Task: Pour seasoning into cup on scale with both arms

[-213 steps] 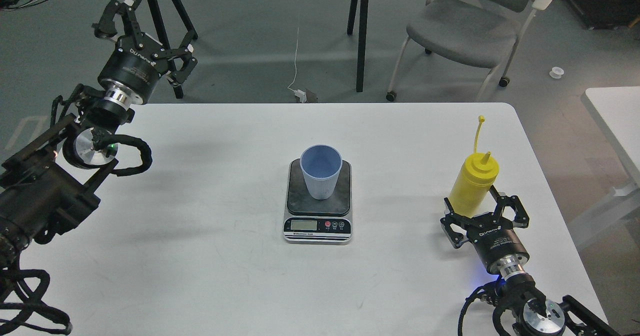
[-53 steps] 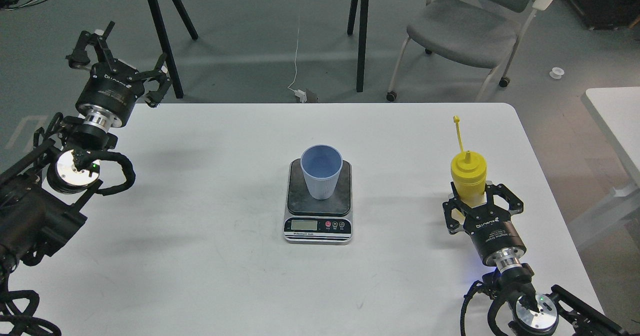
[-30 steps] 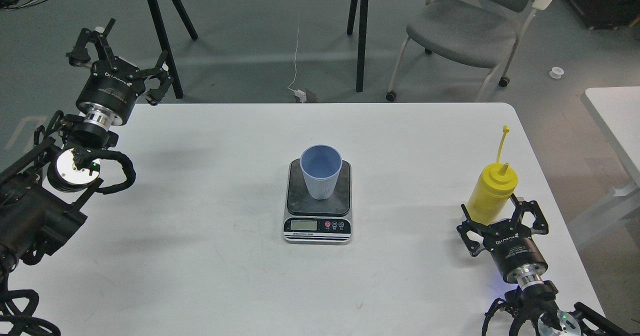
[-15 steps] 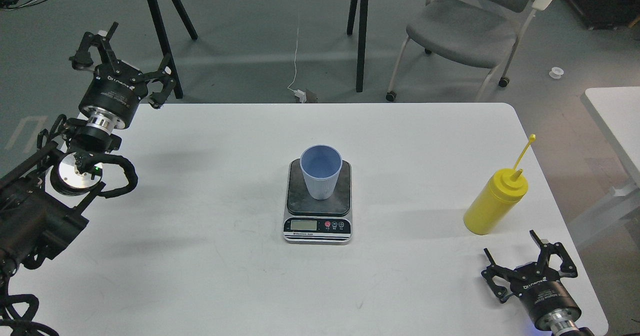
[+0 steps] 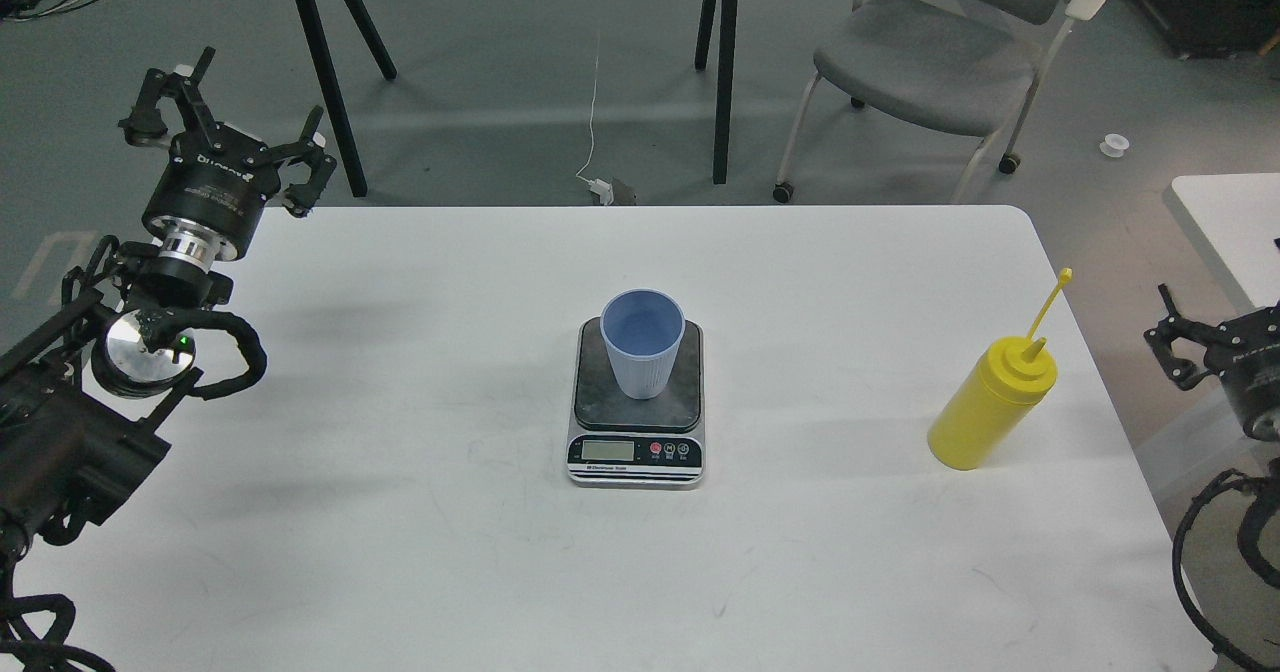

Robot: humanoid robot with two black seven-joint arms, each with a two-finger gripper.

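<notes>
The yellow seasoning bottle stands free near the table's right edge, its cap strap sticking up to the right. The light-blue cup stands upright on the dark plate of the scale at the table's middle. My right gripper is open and empty, off the table's right edge, well right of the bottle and partly cut off by the view's edge. My left gripper is open and empty, raised beyond the table's far left corner, far from the cup.
The white table ends just right of the bottle. A second white table stands close to the right, behind my right gripper. A grey chair and black trestle legs stand beyond the far edge.
My right gripper let go of the bottle, drew back toward the near edge, then swung out past the table's right side. The bottle now stands alone. My left gripper shifted slightly left.
</notes>
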